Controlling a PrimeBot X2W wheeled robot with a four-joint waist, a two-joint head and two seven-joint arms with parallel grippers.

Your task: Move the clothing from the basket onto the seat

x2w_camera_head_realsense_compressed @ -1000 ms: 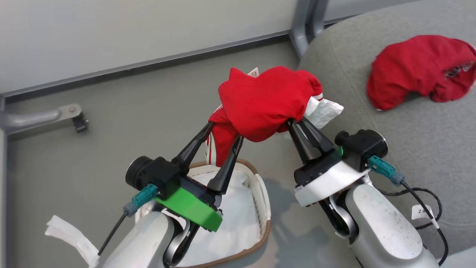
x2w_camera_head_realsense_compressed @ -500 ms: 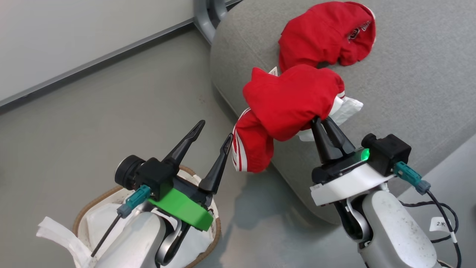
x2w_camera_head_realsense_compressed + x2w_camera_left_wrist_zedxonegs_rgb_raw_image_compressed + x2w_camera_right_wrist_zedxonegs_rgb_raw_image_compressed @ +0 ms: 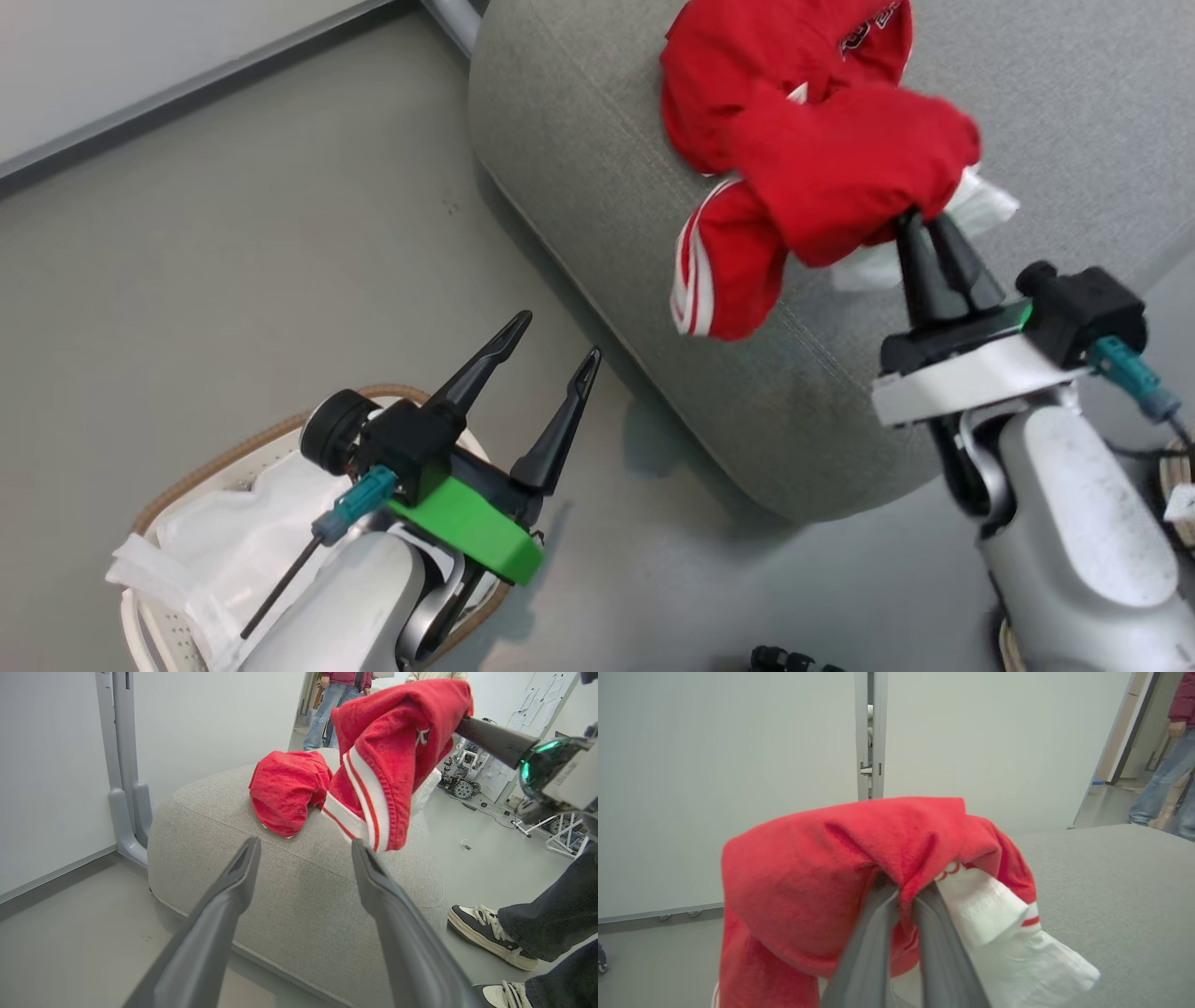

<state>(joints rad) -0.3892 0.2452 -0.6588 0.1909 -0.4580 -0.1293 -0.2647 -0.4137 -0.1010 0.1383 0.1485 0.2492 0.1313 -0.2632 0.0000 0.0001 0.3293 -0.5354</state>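
**Carried across, not yet set down**

Our right end effector (image 3: 924,224) has swung its bright red, white-striped soft garment (image 3: 840,177) from above the oval white plastic basket (image 3: 233,453) to over the rounded grey fabric seat (image 3: 579,168), clamped on the cloth. Another red garment (image 3: 738,65) already lies there. Our left end effector (image 3: 557,336) hangs wide open, empty. We judge only the release remains.

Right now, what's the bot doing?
The right gripper is shut on a red garment and holds it over the seat, next to a second red garment lying there. The left gripper is open and empty above the basket, where the white liner shows.
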